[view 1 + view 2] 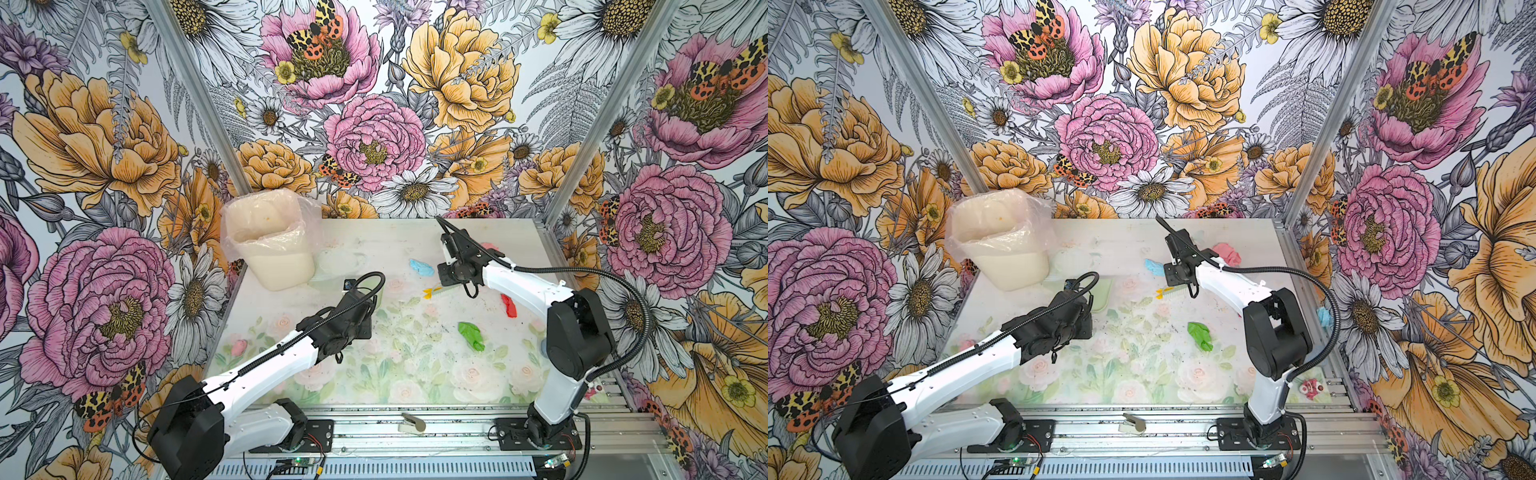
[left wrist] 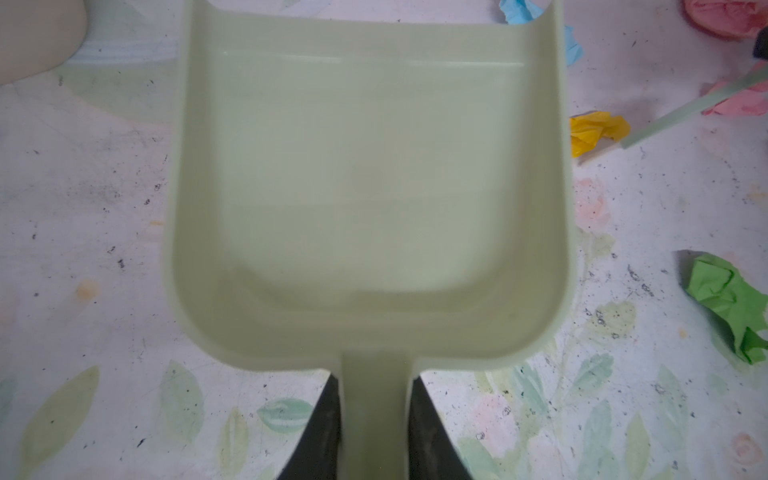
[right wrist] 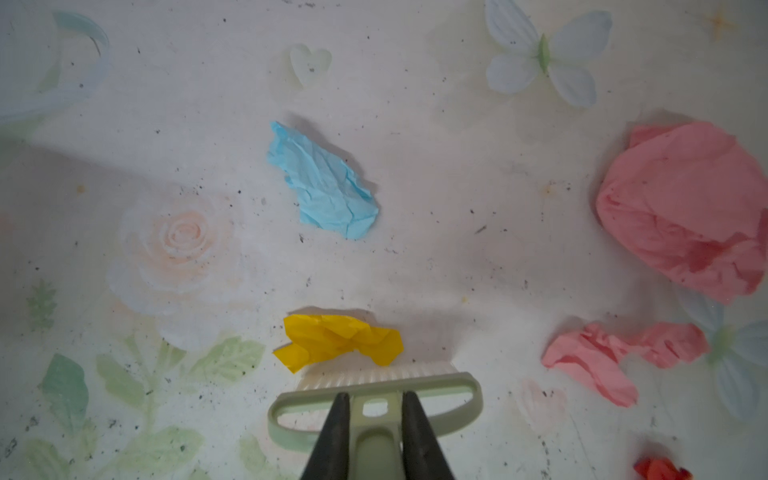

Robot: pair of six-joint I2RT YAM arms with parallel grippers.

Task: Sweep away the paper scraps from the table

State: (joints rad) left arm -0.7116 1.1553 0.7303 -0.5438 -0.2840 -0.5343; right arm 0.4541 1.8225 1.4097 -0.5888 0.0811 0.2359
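The left gripper (image 2: 376, 384) is clamped on the flat handle of the pale green dustpan (image 2: 374, 187), 1 dark finger on each side of it; the pan is held above the table (image 1: 415, 374) with nothing in it, and its open mouth faces the far side, near the bag-lined white bin (image 1: 270, 245) in the far left corner. The right gripper (image 3: 376, 399) is pinched tight on the stem of the matching pale green brush (image 3: 449, 388), whose white bristles point down at the tabletop. The yellow scrap (image 3: 340, 338) lies right at the bristle edge, on the side away from the gripper, and to the right of the dustpan in both top views. Farther off the light blue scrap (image 3: 324, 183) sits alone on bare table, near the pan's mouth corner. The large pink wad (image 3: 681, 208) and the smaller pink scrap (image 3: 598, 357) lie close together toward the far right of the table, partly hidden under the right arm in both top views. The red scrap (image 1: 508, 305) rests beside that arm's forearm, and the green scrap (image 1: 471, 336) lies nearer the front, well apart from both tools.
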